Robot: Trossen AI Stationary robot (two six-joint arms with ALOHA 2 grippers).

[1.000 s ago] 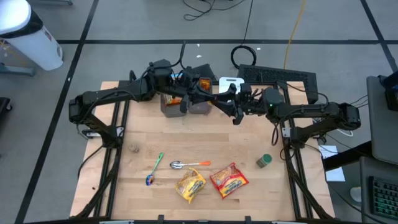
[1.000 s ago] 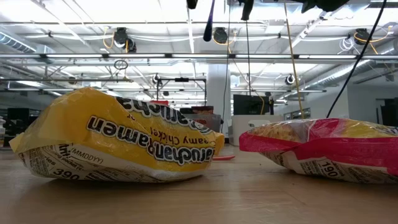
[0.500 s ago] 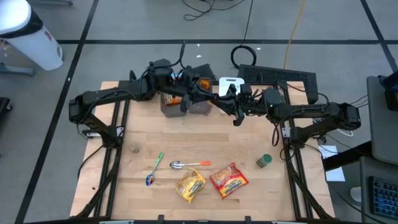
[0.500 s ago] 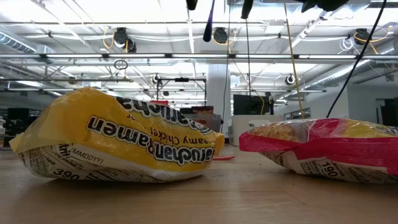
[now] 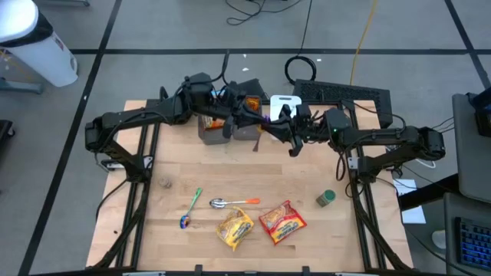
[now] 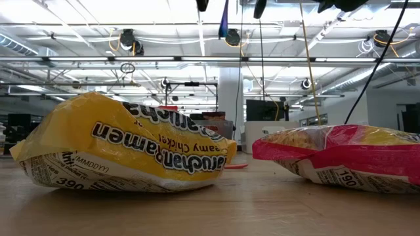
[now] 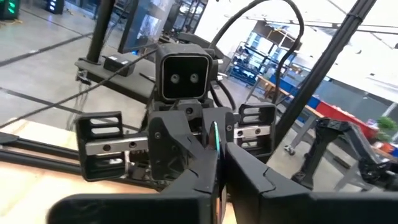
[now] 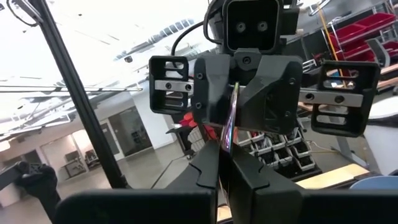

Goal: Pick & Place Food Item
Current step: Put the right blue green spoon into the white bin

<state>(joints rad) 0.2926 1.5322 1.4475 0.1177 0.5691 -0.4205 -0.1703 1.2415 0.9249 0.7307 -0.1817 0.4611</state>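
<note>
Wooden desk [image 5: 307, 165] seen from above, grey floor and cables around it. Both arms stretched inward, meeting over the back middle of the desk. Left tool [image 5: 259, 123] and right tool [image 5: 275, 127] tip to tip, just above two grey bins [image 5: 216, 129]. Flat packet [image 5: 258, 139] pinched between them, hanging down as a dark, narrow strip beside the bins. Near the front edge: yellow ramen pack [image 5: 234, 228] and red ramen pack [image 5: 282, 222] side by side, touching or nearly so. Behind those, green-handled spoon [image 5: 190, 208] and orange-handled spoon [image 5: 234, 202]. Small green can [image 5: 326, 198] off to the right, well apart.

Low view: yellow ramen pack [image 6: 125, 144] and red ramen pack [image 6: 341, 154] large in the foreground, lying flat, print upside down. Flat packet [image 6: 224, 18] high at the upper edge, off the desk, thin and bluish, hanging roughly upright.

Left wrist view: left tool [image 7: 219, 163] closed down to a slit, flat packet [image 7: 216, 134] caught in it edge-on, showing only a thin line with a green rim. Right tool [image 7: 214, 118] facing head-on, also clamped on the same packet from the far side.

Right wrist view: right tool [image 8: 222, 158] fully closed on the flat packet [image 8: 231, 121], seen edge-on as a purple and red sliver, slightly tilted. Left tool [image 8: 233, 93] opposite, gripping the packet's other end. Print on the packet not readable; contents impossible to tell.
</note>
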